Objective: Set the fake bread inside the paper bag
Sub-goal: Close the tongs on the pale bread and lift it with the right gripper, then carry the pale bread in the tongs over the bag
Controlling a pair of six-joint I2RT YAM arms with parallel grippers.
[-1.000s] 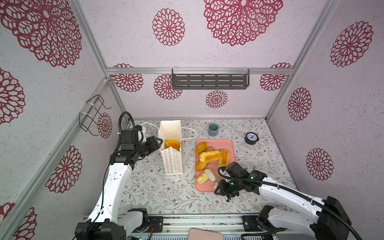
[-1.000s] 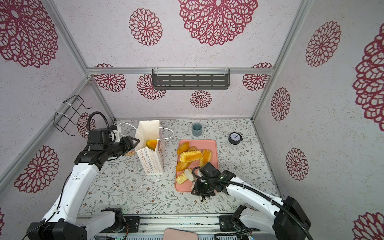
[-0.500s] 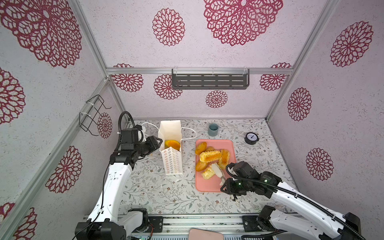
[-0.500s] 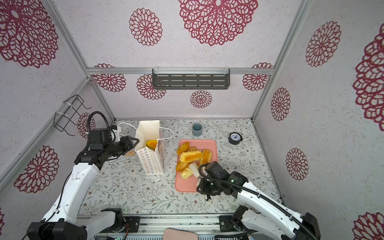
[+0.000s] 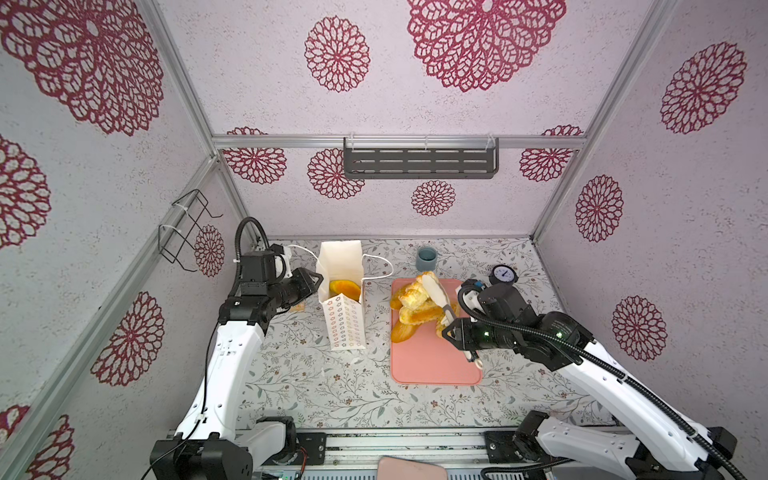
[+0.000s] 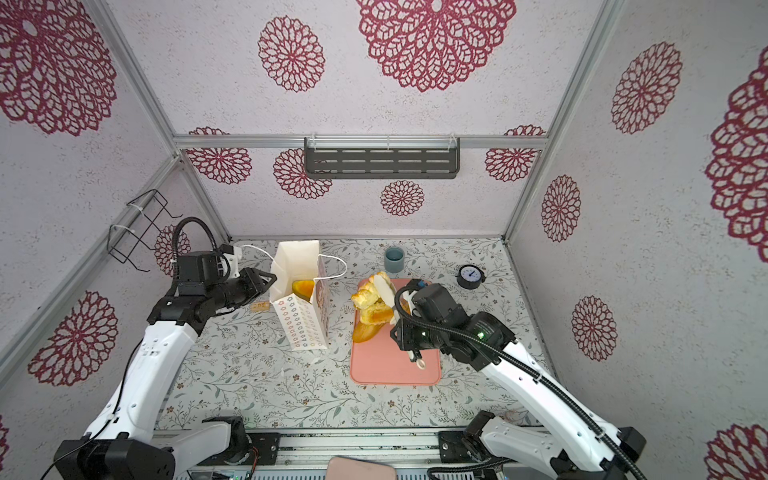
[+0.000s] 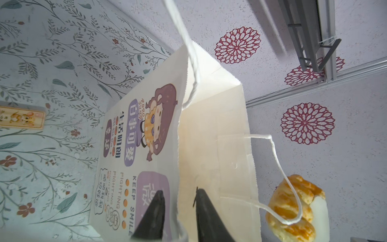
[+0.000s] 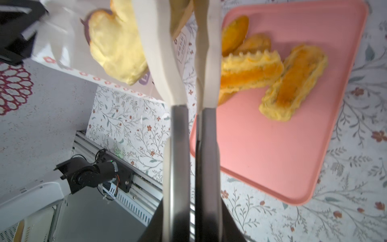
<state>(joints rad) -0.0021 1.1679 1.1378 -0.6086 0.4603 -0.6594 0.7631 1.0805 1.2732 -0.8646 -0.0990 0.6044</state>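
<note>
The white paper bag [image 5: 345,328] [image 6: 305,328] [image 7: 209,136] stands open on the table's left half, with an orange piece of fake bread [image 5: 344,286] [image 6: 303,287] inside. My left gripper [image 5: 316,279] [image 6: 271,278] [image 7: 178,191] is open and straddles the bag's rim, one finger outside the printed front and one inside. My right gripper [image 5: 451,332] [image 6: 399,328] [image 8: 191,209] is shut on the tongs [image 5: 436,295] [image 8: 178,136]. The tongs pinch a pale yellow bread piece [image 5: 415,286] [image 6: 370,291] [image 8: 117,48] lifted above the pink tray [image 5: 432,365] [image 8: 282,146]. Several ridged loaves [image 8: 251,71] lie on it.
A blue-grey cup [image 5: 426,258] and a round gauge [image 5: 502,274] stand at the back of the table. A small printed tag [image 5: 297,307] [image 7: 21,117] lies left of the bag. A dark shelf [image 5: 419,158] hangs on the back wall, a wire rack [image 5: 183,228] on the left wall.
The right arm has lifted the tongs and the pale bread from the tray's front end up and toward the back. The left jaws have narrowed around the bag's rim.
</note>
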